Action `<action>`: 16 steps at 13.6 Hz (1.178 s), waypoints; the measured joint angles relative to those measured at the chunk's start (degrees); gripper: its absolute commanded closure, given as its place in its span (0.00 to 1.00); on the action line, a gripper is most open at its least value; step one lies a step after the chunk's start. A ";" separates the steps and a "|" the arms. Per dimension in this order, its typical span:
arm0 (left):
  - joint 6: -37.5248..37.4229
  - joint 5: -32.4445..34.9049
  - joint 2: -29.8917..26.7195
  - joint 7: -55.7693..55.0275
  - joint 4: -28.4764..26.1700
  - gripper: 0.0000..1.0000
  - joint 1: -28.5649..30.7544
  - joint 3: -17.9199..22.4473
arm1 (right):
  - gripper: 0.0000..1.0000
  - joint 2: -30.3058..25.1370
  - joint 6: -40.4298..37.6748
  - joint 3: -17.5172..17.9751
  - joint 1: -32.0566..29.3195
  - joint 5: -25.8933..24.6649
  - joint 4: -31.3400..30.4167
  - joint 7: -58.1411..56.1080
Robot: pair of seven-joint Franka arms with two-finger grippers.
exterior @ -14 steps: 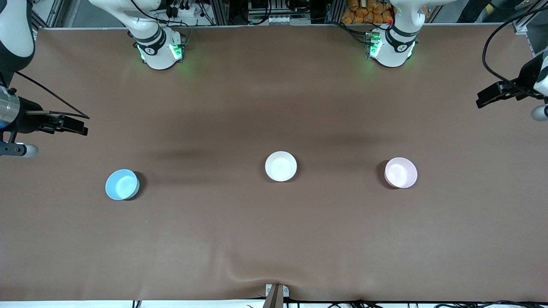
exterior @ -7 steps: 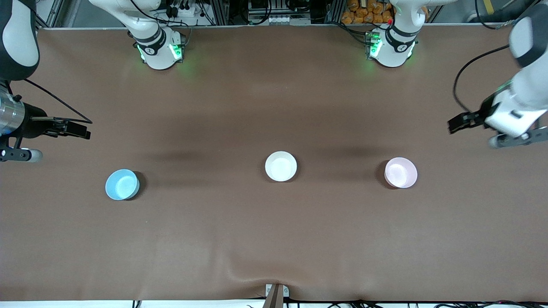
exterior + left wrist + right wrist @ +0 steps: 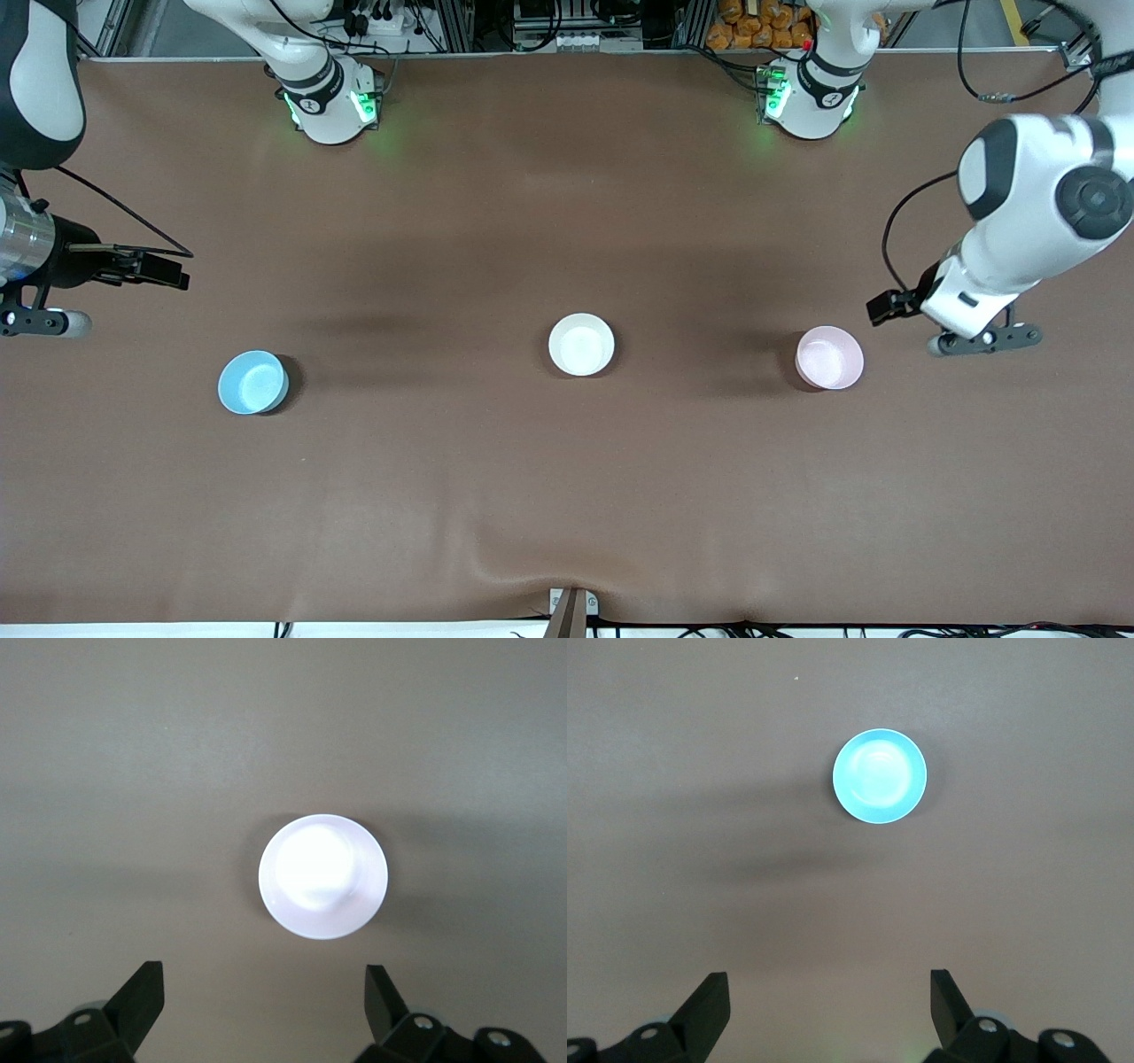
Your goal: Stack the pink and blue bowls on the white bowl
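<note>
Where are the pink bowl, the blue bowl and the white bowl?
pink bowl (image 3: 829,357), front view, inside bottom.
blue bowl (image 3: 252,382), front view, inside bottom.
white bowl (image 3: 581,345), front view, inside bottom.

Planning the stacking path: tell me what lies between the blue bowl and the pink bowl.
In the front view, only the white bowl sits between the blue bowl and the pink bowl; the rest of that stretch is bare brown table.

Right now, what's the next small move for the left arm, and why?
Probably bring the left gripper the rest of the way over the pink bowl and lower it onto the rim. The gripper is open and empty, beside the bowl toward the left arm's end of the table. All three bowls sit apart, nothing on the white bowl. The right gripper, open, is farther from the blue bowl.
</note>
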 measured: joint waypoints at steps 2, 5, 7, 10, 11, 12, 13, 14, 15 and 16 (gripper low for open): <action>2.52 0.00 2.44 0.00 -0.11 0.00 0.06 0.00 | 0.00 0.00 0.00 0.00 0.00 0.00 -0.08 0.00; 7.23 0.00 6.06 0.00 -0.86 0.00 0.50 0.06 | 0.00 0.00 0.00 0.00 0.00 0.00 -0.22 0.00; 11.88 0.00 9.01 0.61 -1.53 0.00 1.92 0.13 | 0.00 0.00 0.02 0.00 0.00 0.00 -0.35 0.00; 16.69 0.00 13.68 1.68 -1.69 0.02 3.26 0.20 | 0.00 0.00 0.05 0.00 0.00 0.00 -0.47 0.00; 17.17 0.00 14.65 1.71 -1.69 0.06 3.28 0.18 | 0.00 0.00 0.05 0.00 0.00 0.00 -0.49 0.00; 17.36 0.00 15.27 1.71 -1.69 0.12 3.23 0.11 | 0.00 0.00 0.05 0.00 0.00 0.00 -0.52 0.00; 17.36 0.00 15.63 1.71 -1.72 0.20 3.19 0.01 | 0.00 0.00 0.05 0.00 0.00 0.00 -0.56 0.00; 17.36 0.00 15.87 1.71 -1.78 0.29 3.17 -0.07 | 0.00 0.00 0.05 0.00 0.00 0.00 -0.60 0.00; 17.36 0.00 16.17 1.71 -1.85 0.39 3.17 -0.10 | 0.00 0.00 0.05 0.00 0.00 0.00 -0.63 0.00; 17.36 0.00 16.59 1.71 -1.92 0.49 3.17 -0.10 | 0.00 0.00 0.05 0.00 0.00 0.00 -0.66 0.00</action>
